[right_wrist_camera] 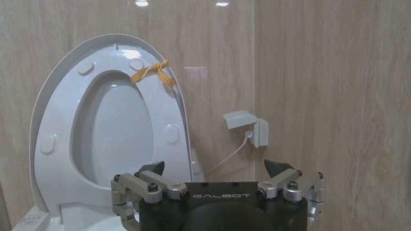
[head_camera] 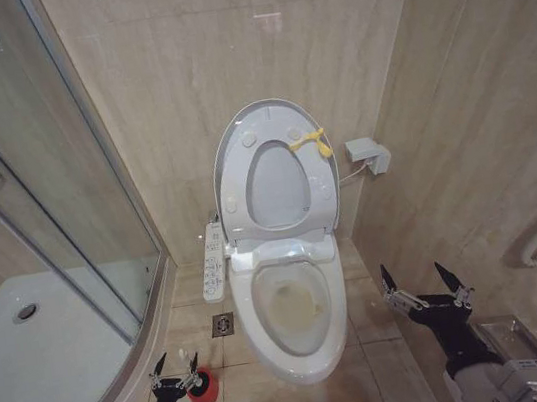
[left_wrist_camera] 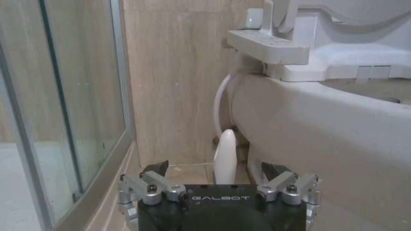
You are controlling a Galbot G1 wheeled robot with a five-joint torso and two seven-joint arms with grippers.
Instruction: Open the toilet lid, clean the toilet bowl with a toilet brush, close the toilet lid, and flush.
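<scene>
Toilet brush stands on the floor just beside the toilet, on the robot's left, with its slim white handle poking straight up out of a red holder cup. The left gripper hangs right over it with its fingers spread wide open, one on each side of the handle, and it holds nothing yet. The brush looks light and stiff, and the smooth handle could be a bit slippery, so I think the best place to grab is near the rounded top of the stick, squeezing it from both sides and lifting straight up so the cup does not tip. The toilet lid is already up, leaning back against the tan wall tiles with the seat ring up against it, and a yellow loop tag hangs at its top edge. The toilet bowl is open below it, white on the outside and stained yellow inside. A white button panel sticks out from the side of the toilet. The right gripper waits on the other side of the bowl, near the right wall, wide open and empty too. A glass shower door stands to the left.
</scene>
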